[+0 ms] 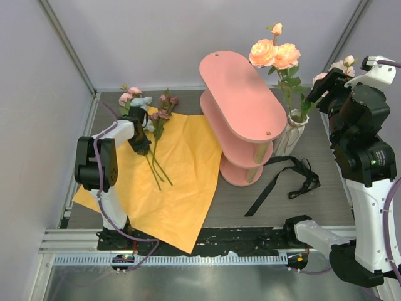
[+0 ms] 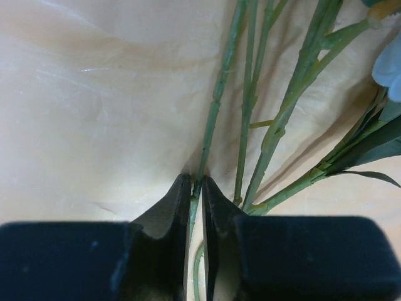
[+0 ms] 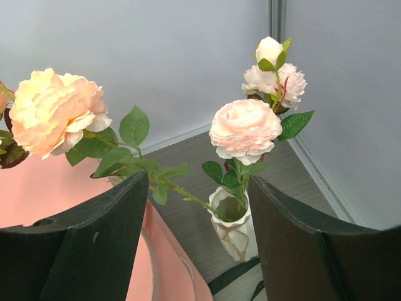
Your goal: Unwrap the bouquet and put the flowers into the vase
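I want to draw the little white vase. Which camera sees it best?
The right wrist camera. It looks straight at the vase, showing its wavy rim, ribbed body and the flowers in it. The top camera shows the vase small, beside the pink shelf. The left wrist camera shows stems and orange paper, no vase.

Pink three-tier oval shelf [image 1: 243,103] is standing pretty much mid-table, pale posts between the tiers. Grey tabletop [image 1: 313,210] under it, plain pale walls [image 1: 156,37] around, and a metal rail [image 1: 69,241] along the near edge.
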